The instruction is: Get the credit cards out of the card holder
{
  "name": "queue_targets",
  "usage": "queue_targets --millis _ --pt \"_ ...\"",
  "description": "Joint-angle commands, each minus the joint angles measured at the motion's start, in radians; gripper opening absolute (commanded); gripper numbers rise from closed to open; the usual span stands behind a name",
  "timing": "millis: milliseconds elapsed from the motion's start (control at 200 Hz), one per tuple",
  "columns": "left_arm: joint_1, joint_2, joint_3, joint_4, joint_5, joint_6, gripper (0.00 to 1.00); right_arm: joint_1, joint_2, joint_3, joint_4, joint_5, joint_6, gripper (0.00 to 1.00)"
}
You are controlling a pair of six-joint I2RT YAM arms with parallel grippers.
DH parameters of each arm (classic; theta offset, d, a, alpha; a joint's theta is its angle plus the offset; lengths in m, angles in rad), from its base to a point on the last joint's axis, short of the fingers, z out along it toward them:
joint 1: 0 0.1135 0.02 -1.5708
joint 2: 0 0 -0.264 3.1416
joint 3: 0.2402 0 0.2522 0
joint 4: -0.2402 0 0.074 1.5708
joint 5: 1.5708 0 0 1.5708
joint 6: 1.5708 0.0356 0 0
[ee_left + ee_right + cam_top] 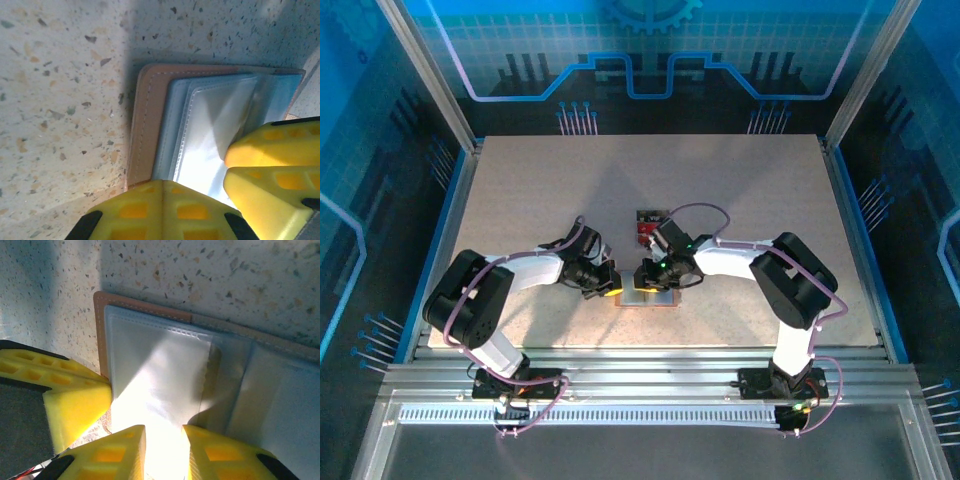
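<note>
The card holder [655, 298] lies open on the table between both arms, with a tan leather rim [142, 125] and clear, empty-looking sleeves [160, 365]. My left gripper [162, 192] is shut, its tips meeting over the holder's left edge with nothing between them. My right gripper [164, 450] hovers low over a clear sleeve, jaws a little apart, with the bright sleeve surface showing in the gap. Its fingers [270, 145] stand just right of my left gripper. Overlapping red and dark credit cards lie on the table just beyond the holder.
The speckled tabletop [520, 200] is ringed by a metal frame rail [450, 220]. My left gripper's yellow finger [75, 402] stands right against the holder's left edge, close to my right fingers.
</note>
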Motion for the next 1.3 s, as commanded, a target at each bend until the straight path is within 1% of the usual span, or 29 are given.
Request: queue_targets --millis 0,110,350,460,720,885,1151,1296 --pt "-0.004 -0.015 -0.011 -0.010 -0.001 -0.007 0.00 -0.006 -0.042 -0.021 0.050 -0.032 0.023 0.25" --pt "-0.004 -0.009 -0.010 -0.038 -0.027 0.015 0.00 -0.001 -0.045 -0.011 0.057 -0.039 0.025 0.23" --pt "-0.003 -0.009 -0.028 -0.023 -0.017 0.012 0.00 0.026 0.018 0.029 0.074 -0.081 0.032 0.23" --pt "-0.004 -0.009 -0.032 -0.019 -0.019 0.012 0.00 0.035 0.047 0.052 0.050 -0.086 0.025 0.23" --pt "-0.002 0.000 -0.037 -0.018 -0.020 0.011 0.00 0.034 0.050 0.076 -0.088 -0.011 -0.019 0.24" --pt "-0.002 0.001 -0.040 -0.016 -0.021 0.010 0.00 0.030 0.027 0.067 -0.131 0.024 -0.039 0.24" --pt "-0.001 0.016 -0.036 -0.010 -0.014 0.009 0.00 0.001 -0.025 0.022 -0.102 0.019 -0.034 0.24" --pt "-0.001 0.010 -0.020 -0.022 -0.011 0.012 0.00 -0.023 -0.035 -0.039 -0.010 -0.024 -0.008 0.24"
